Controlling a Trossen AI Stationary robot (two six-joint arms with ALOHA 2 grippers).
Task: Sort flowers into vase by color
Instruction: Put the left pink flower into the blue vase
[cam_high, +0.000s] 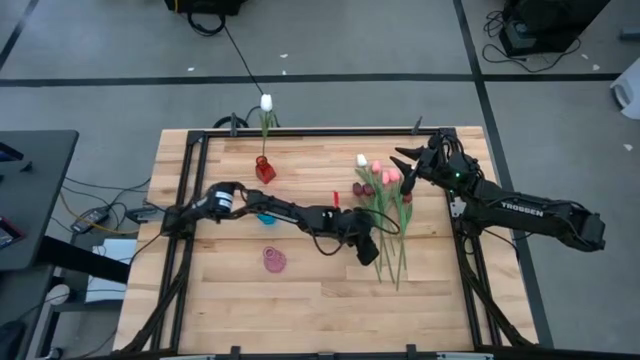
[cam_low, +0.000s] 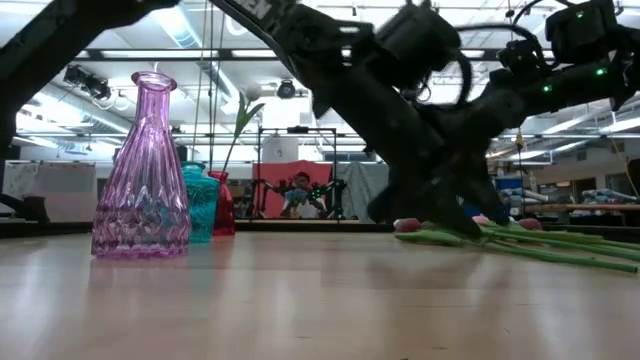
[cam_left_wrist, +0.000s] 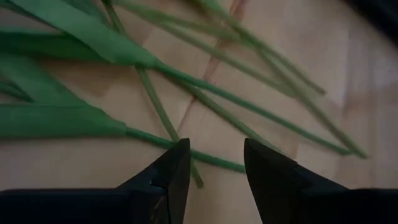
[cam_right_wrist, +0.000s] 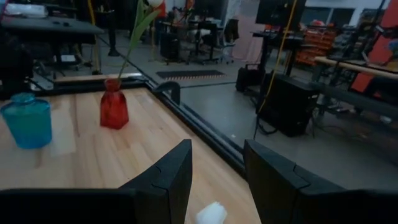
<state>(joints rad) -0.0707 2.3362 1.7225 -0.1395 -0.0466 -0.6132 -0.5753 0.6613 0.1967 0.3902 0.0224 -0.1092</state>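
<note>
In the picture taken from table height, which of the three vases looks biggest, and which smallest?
1. The pink vase looks by far the largest, but it stands nearest the camera, so its true size is unsure.
2. and 3. The teal vase and the red vase look about alike; each is partly hidden, so I cannot rank them.

Premises are a robotics lab or workshop. A butcher-block wooden table (cam_high: 300, 290) with a black metal frame stands on grey carpet tile marked with dark tape lines; cables (cam_high: 235, 50) trail across the floor beyond the table. Behind the table are long ceiling light strips (cam_low: 190, 30), further workbenches (cam_right_wrist: 50, 28), orange shelving (cam_right_wrist: 311, 46) and black equipment cases (cam_right_wrist: 292, 102).
</note>
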